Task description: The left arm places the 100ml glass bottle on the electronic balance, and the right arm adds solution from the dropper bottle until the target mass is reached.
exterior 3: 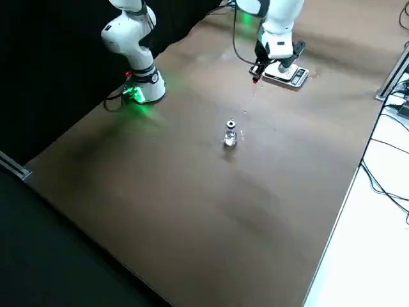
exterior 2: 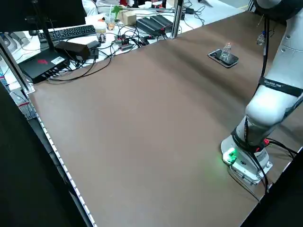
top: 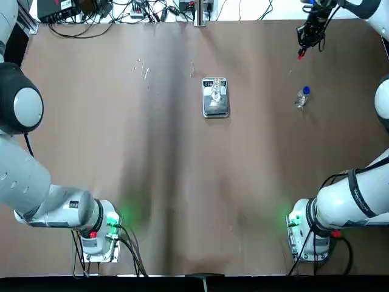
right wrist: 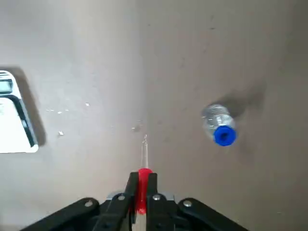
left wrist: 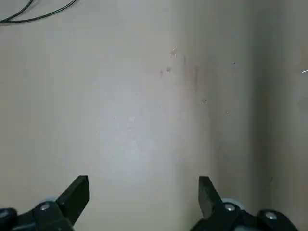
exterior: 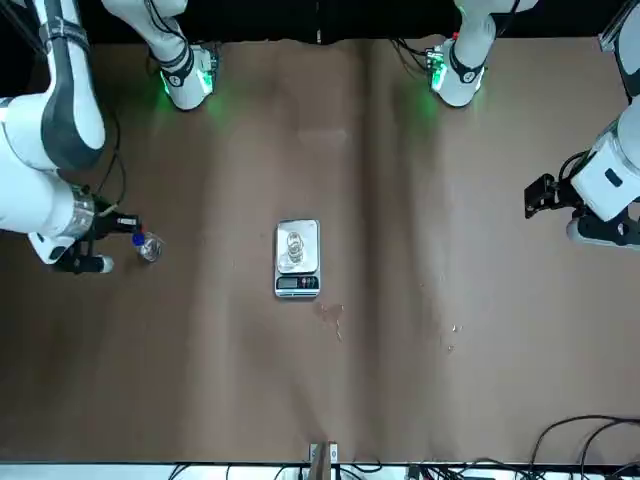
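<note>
Dropper bottle (right wrist: 219,126) stands apart from the right end effector (right wrist: 140,188) clamping its red dropper (right wrist: 142,180).

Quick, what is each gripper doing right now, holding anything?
Left gripper: open, empty.
Right gripper: closed on the red dropper.

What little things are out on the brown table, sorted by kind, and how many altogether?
Bottles: 2 (clear glass bottle, blue-collared bottle)
Scales: 1 (electronic balance)
Droppers: 1 (red-topped dropper, held above the table in the right claw)
Total: 4
</note>
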Robot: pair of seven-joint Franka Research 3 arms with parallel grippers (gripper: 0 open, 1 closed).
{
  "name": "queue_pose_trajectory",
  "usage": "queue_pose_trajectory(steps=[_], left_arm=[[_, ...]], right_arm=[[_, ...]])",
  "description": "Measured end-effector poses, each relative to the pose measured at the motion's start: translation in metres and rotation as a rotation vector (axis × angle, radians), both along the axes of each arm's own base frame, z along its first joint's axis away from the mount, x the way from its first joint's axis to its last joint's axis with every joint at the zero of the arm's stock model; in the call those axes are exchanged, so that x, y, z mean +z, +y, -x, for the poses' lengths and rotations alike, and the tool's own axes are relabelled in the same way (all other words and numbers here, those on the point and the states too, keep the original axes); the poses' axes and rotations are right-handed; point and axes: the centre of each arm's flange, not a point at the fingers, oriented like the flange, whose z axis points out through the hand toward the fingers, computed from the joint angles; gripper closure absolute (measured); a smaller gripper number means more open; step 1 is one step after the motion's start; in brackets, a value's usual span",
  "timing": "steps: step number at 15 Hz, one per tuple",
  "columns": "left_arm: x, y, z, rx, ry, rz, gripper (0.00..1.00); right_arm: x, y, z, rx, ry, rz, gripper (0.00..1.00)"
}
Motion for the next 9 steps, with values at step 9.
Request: queue_pose_trajectory(steps=[9], left_arm=[[-0.001, 0.002, 0.000, 0.008, 0.003, 0.000, 0.00]], right_arm=[[0.014, 0.079, 0.005, -0.132, 0.019, -0.065, 0.89]])
